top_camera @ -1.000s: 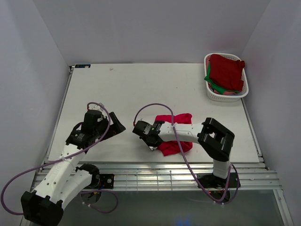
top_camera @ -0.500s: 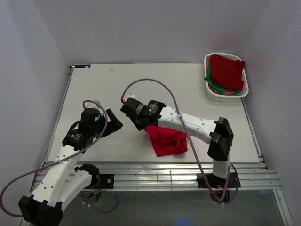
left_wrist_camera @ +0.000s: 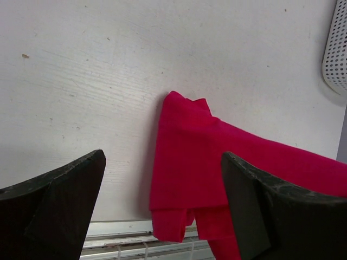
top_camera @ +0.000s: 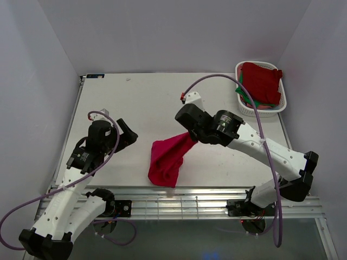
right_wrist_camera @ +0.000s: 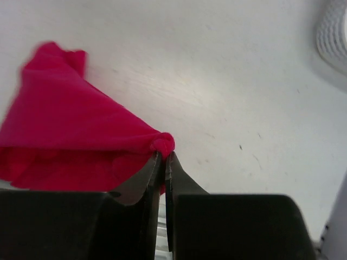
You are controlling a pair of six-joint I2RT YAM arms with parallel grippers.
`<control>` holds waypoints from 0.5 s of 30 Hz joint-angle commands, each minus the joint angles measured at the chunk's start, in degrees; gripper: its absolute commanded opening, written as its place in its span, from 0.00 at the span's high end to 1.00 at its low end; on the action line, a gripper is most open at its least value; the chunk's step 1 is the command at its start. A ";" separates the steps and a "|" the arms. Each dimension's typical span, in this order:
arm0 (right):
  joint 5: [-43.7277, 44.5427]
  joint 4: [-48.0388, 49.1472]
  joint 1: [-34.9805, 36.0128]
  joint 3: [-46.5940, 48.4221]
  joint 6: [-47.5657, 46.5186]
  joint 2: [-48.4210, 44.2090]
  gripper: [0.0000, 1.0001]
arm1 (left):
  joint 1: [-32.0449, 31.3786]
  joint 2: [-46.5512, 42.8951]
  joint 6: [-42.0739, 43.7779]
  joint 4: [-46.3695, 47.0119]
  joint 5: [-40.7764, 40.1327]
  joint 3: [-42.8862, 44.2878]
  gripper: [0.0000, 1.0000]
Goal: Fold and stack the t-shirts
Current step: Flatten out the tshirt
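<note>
A crimson t-shirt (top_camera: 165,160) (left_wrist_camera: 206,157) (right_wrist_camera: 70,135) hangs stretched from one pinched corner, its lower end trailing on the table near the front edge. My right gripper (top_camera: 188,132) (right_wrist_camera: 164,154) is shut on that corner, raised above the middle of the table. Left of the shirt, my left gripper (top_camera: 129,136) (left_wrist_camera: 162,157) stands wide open with nothing between its fingers; the shirt lies beyond them. More t-shirts sit in the basket: a dark red one (top_camera: 261,81) on top of a green one (top_camera: 245,97).
The white slotted basket (top_camera: 246,111) (left_wrist_camera: 336,54) (right_wrist_camera: 331,32) stands at the table's far right corner. A metal rail (top_camera: 179,197) runs along the front edge. Grey walls close in the table on three sides.
My right gripper closed on the crimson t-shirt's corner and carried it up and away from the front edge, pulling the heap out long. The left gripper shifted slightly left, still open.
</note>
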 commanded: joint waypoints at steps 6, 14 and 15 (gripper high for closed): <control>7.22 -8.20 -11.74 -26.77 18.25 -11.85 0.92 | -0.16 2.84 -0.82 4.62 6.58 -0.64 0.04; 9.34 -3.29 -16.68 -34.43 15.20 -8.70 0.68 | -12.58 9.42 -2.67 14.56 15.24 -3.03 0.09; 9.26 -3.20 -16.68 -34.34 15.28 -6.96 0.61 | -15.60 11.26 -3.02 15.00 13.83 -2.77 0.09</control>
